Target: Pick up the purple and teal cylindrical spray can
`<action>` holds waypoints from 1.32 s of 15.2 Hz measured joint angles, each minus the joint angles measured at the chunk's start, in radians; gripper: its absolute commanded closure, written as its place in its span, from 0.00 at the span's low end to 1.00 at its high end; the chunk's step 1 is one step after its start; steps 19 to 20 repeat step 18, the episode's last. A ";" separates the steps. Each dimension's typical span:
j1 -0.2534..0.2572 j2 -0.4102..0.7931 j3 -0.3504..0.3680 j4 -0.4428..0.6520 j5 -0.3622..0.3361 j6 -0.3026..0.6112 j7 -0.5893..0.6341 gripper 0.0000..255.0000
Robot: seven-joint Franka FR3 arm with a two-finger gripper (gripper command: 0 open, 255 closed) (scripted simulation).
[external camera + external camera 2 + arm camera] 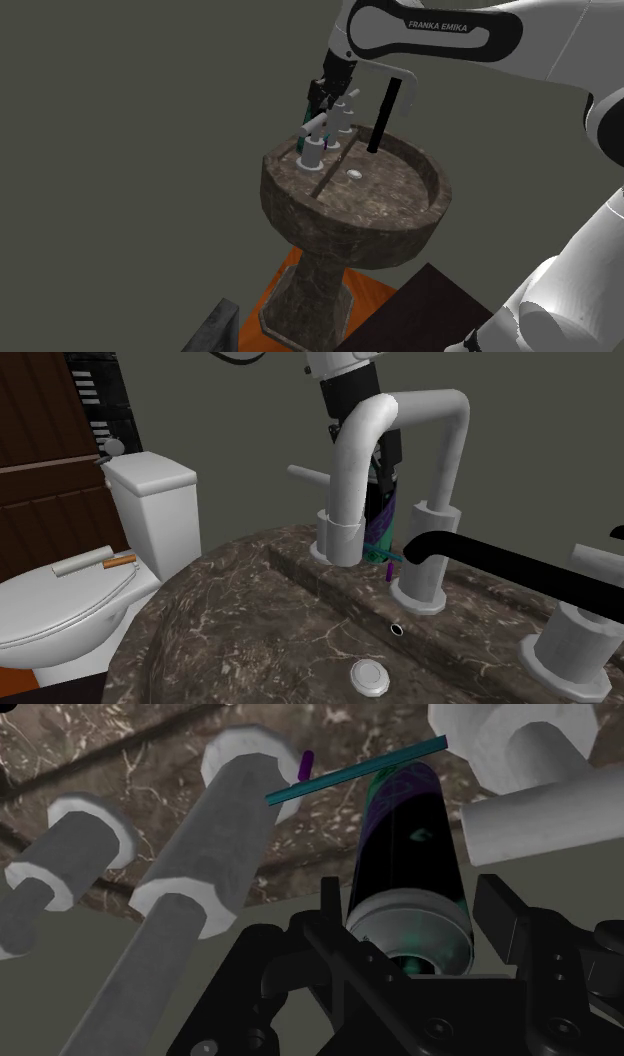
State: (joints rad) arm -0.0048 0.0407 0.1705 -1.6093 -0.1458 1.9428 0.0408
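Gripper (pixel 418 896) is down at the spray can (pixel 408 834). The fingers (pixel 505 914) are set moderately wide, one on each side of the can body. One finger sits right at the can's side and the other shows a thin gap, so I judge it bracketed but not clamped.

The can is dark purple with teal marks. Its grey rim is the end nearest the fingers. At the end away from them there is a teal straw (pixel 355 772) and a small purple bit.

Just beyond the fingers, grey faucet handles (pixel 215 844) flank the can. It stands on the back ledge of the dark marbled sink (pixel 400 215), behind the faucet spout (pixel 365 442).

Progress: approach and alignment look done. Closing on the can and lifting it are left, and the can looks not yet raised.

Far beyond the fingers, in the second exterior view, there is a white toilet (pixel 60 602).

Writing: "FRANKA EMIKA" on the arm (pixel 450 27). The can's teal marks are not legible, and no other text can be read.
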 measured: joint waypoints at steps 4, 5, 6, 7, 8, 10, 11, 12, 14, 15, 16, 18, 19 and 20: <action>-0.001 0.003 -0.001 0.015 0.001 -0.014 -0.004 1.00; -0.001 0.007 0.000 0.034 0.000 -0.029 -0.005 1.00; 0.001 0.011 0.000 0.051 0.000 -0.043 -0.004 1.00; 0.002 0.015 0.001 0.069 -0.001 -0.057 -0.005 1.00; 0.002 0.020 0.001 0.088 -0.001 -0.070 -0.007 1.00; 0.003 0.026 0.002 0.121 -0.002 -0.097 -0.008 1.00; 0.004 0.033 0.002 0.143 -0.003 -0.113 -0.010 1.00; 0.003 0.032 0.002 0.153 -0.002 -0.124 -0.013 1.00; 0.006 0.050 0.004 0.209 -0.005 -0.162 -0.014 1.00; 0.007 0.052 0.004 0.227 -0.005 -0.178 -0.016 1.00; 0.007 0.060 0.004 0.250 -0.006 -0.193 -0.018 1.00; 0.009 0.070 0.006 0.286 -0.008 -0.219 -0.019 1.00; 0.009 0.070 0.006 0.286 -0.008 -0.219 -0.019 1.00; 0.009 0.070 0.006 0.286 -0.008 -0.219 -0.019 1.00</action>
